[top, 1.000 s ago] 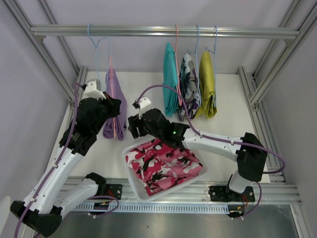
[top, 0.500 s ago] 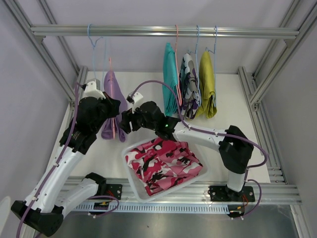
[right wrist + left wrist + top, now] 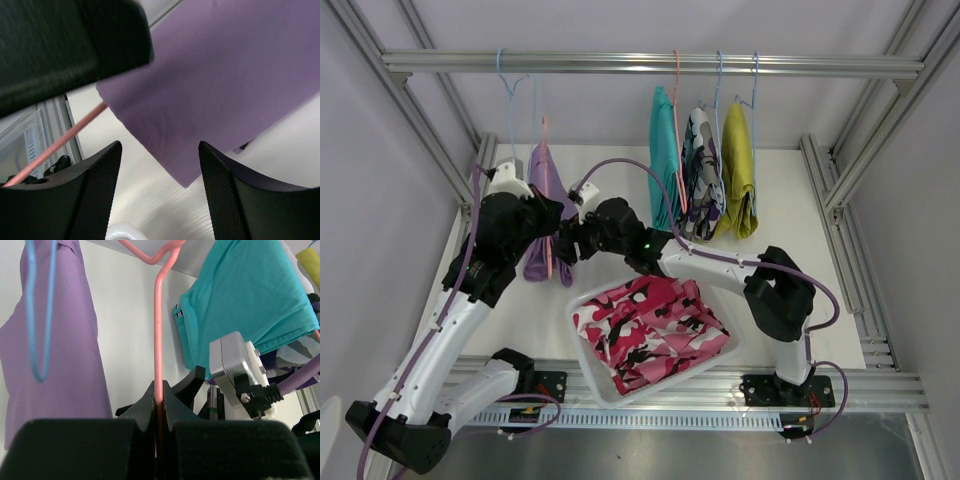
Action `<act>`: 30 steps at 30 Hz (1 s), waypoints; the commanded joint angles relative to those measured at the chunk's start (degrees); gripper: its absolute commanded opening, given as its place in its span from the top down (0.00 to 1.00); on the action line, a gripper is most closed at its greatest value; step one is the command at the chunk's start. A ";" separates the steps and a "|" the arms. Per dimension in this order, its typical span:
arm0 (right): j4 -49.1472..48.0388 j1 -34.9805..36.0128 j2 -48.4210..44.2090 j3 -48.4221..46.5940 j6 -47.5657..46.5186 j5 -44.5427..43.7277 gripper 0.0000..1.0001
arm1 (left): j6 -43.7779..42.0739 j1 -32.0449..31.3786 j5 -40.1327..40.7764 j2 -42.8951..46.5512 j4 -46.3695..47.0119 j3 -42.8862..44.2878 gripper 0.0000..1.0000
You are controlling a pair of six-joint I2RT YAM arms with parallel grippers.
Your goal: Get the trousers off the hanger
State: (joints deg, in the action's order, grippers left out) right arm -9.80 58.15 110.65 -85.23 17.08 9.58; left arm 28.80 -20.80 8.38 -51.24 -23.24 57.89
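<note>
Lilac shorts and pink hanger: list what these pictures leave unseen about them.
- Top view: lilac shorts partly covered by both arms.
- Left wrist view: pink hanger's lower part, hidden behind the left end effector clamped on it; its top, cut by the edge.
- Right wrist view: shorts' waistband beyond the edge; right end effector open below.

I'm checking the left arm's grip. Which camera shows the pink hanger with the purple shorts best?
Left wrist: the pink hanger runs into the shut left gripper. The top view shows only a thin line over the purple shorts; the right wrist shows a short stretch beside them.
</note>
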 commanded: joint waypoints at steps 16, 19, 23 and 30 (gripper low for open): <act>-4.43 -2.16 5.28 -7.32 -0.03 -5.10 0.44 | 1.88 0.49 -5.57 1.67 4.70 2.84 0.99; -4.52 -2.43 5.45 -7.84 -0.29 -5.63 0.46 | 2.05 0.49 -6.01 1.94 4.79 2.85 0.99; -4.61 -2.78 5.28 -8.28 -0.21 -6.24 0.51 | 2.23 0.49 -6.71 1.85 4.88 2.76 0.99; -3.31 -3.04 4.13 -10.04 -1.17 -7.12 1.00 | 2.23 0.58 -7.15 1.59 4.70 2.84 0.99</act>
State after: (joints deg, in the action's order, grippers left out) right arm -10.13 56.42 115.52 -91.20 16.23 5.63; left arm 30.87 -20.27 4.25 -50.96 -21.85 57.98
